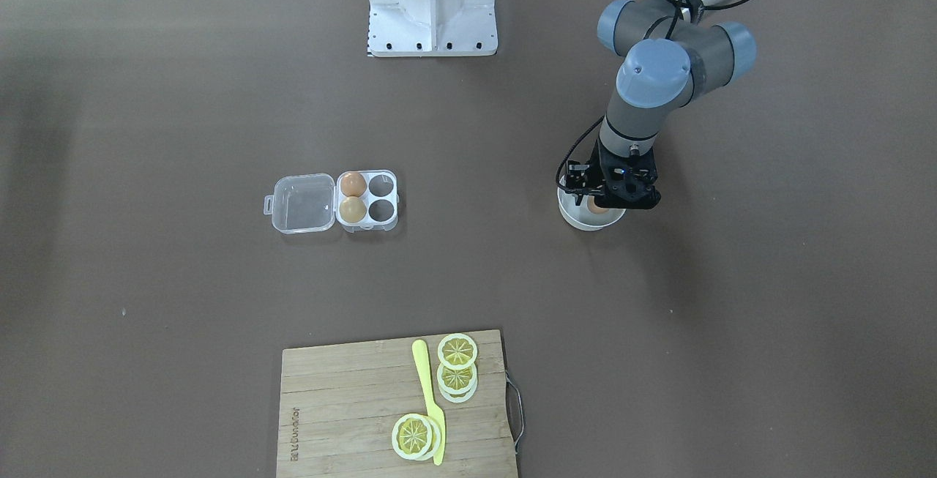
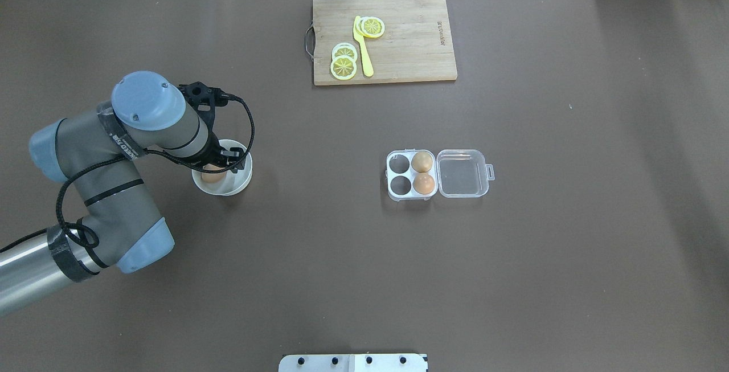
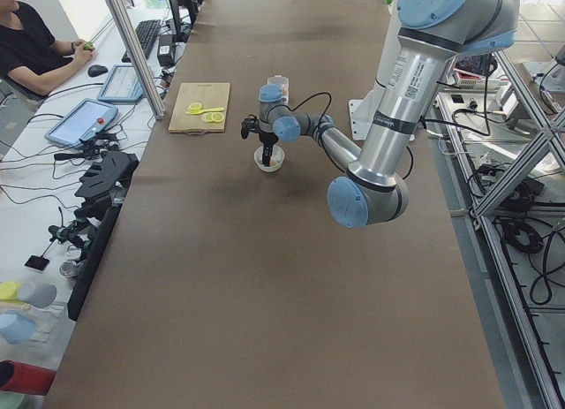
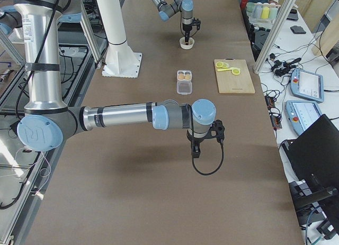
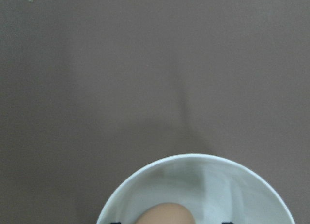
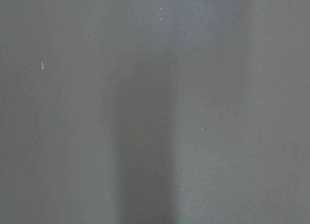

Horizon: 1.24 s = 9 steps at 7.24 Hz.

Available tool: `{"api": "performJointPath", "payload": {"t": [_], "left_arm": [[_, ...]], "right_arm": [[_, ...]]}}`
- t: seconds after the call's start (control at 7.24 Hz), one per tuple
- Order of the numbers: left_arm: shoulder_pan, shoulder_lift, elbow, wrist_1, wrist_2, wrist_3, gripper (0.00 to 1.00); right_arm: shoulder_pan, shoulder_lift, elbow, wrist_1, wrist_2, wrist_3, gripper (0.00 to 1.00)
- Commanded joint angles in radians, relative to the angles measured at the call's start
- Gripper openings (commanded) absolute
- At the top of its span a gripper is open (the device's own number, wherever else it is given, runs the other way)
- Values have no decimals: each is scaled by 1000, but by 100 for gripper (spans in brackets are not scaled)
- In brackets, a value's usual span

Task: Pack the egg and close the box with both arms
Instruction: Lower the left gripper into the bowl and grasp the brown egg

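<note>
The pinkish-orange egg lies in a white round bowl on the robot's left side of the table. My left gripper reaches straight down into that bowl. In the left wrist view its two black tips show wide apart at the bottom edge, either side of the egg and not touching it, so it is open. The clear box sits mid-table with its lid folded flat open; two eggs fill the cells beside the hinge and two cells are bare. My right gripper hangs over bare table far from the box; I cannot tell its state.
A wooden cutting board with lemon slices and a yellow knife lies at the far side. The white robot base stands at the near edge. A seated person and tablets are beside the table's end.
</note>
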Motion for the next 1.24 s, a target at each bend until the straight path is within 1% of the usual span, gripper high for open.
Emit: {"api": "performJointPath", "payload": {"t": [0.0,0.28,0.41,0.55,0.83,1.1], "left_arm": [[1,1,-6,1,-7,-3,76],[1,4,-10,3,-7,-3,75],[2,7,-10,3,-7,-3,71],[2,10,-10,3,-5,-3,71],[10,11,-10,3,-5,-4,71],[13,11,-10,4,-4,-7,71]], "right_arm": [[0,0,0,-3,2,0,100],[0,5,0,-4,0,0,100],[0,5,0,-4,2,0,100],[0,5,0,-4,2,1,100],[-23,24,2,11,2,91,100],[-41,44,2,11,15,119,100]]}}
